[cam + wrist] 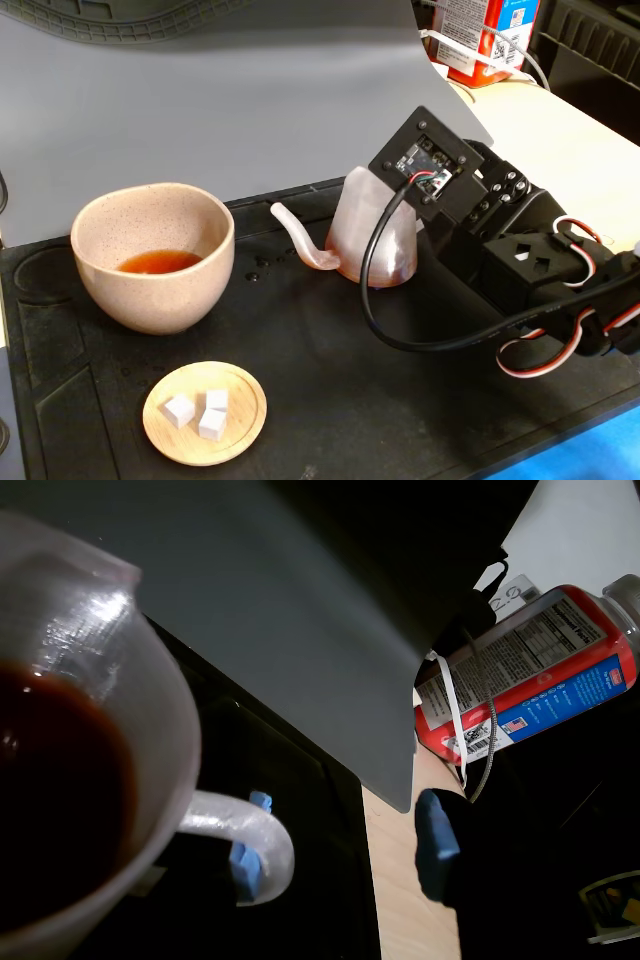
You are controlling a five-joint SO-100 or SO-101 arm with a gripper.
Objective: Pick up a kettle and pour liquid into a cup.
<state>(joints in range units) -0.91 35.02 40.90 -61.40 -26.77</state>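
Black rubbery mat (300,400) on the bench, grey sheet behind. Kettle (375,235) sits upright mid-mat, spout aimed at about 9 o'clock toward the cup (152,255), which already holds a bit of orange liquid (158,262). In the wrist view the gripper (340,850) has its blue-padded jaws apart, one pad tucked in the loop handle (245,830), the other off at 3 o'clock. I'd guess closing on that handle comes next.

Count: 1 kettle (372,243); 1 cup (152,256) with liquid (159,262) in it; 1 wooden dish (204,413); 3 white cubes (201,411) on the dish; 1 red-labelled bottle (530,674); 1 arm with 1 gripper (340,850).
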